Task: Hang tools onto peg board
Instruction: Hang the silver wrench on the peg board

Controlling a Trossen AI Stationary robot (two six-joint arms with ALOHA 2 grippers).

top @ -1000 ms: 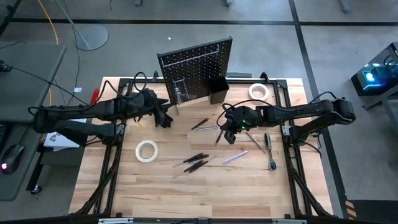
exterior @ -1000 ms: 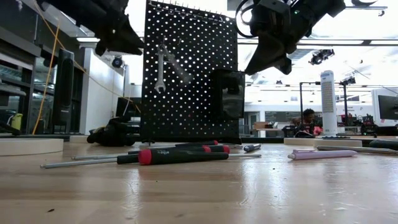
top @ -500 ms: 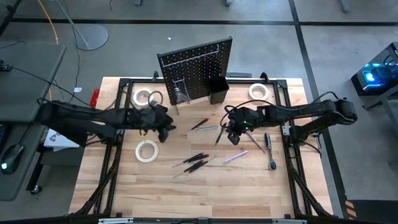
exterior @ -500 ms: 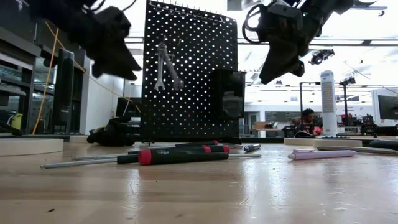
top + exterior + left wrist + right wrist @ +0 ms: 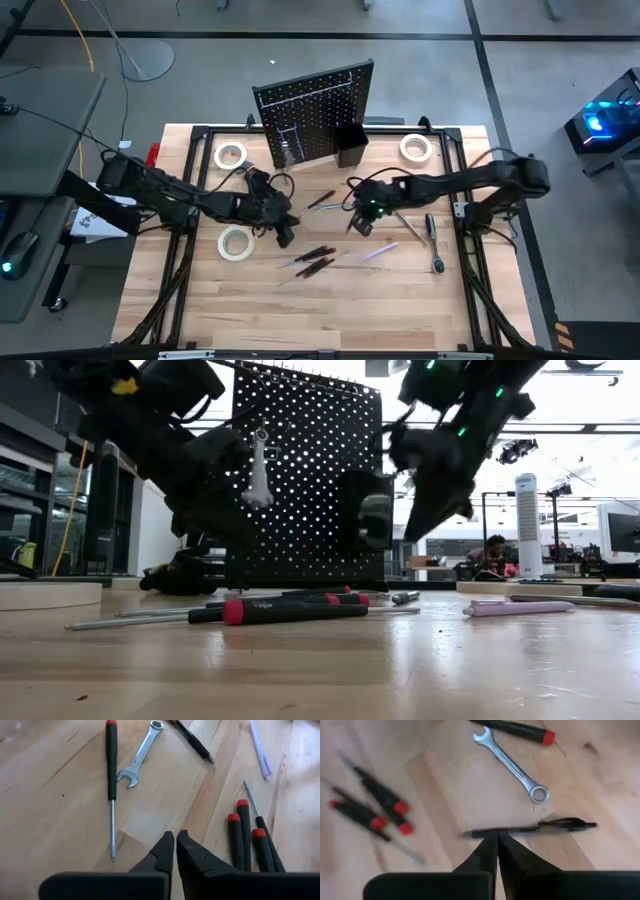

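The black peg board stands upright at the table's far side, with a small black bin on its front. A silver wrench hangs on the board. Both grippers are shut, with nothing between the fingers, and hover above the table. My left gripper is just short of the red-capped screwdrivers. My right gripper is over a slim black pen. A loose silver wrench and a red-capped screwdriver lie between the arms. The purple tool lies nearer the front.
White tape rolls lie at the far left, the far right and beside the left arm. A ratchet and wrenches lie to the right of the right gripper. The near edge of the wooden table is bare.
My left gripper has left the space by the peg board's left side. It has gone down, toward the near edge and to the right, tipping downward, and has ended beside the screwdrivers. My right gripper has sunk toward the black pen and tipped steeper.
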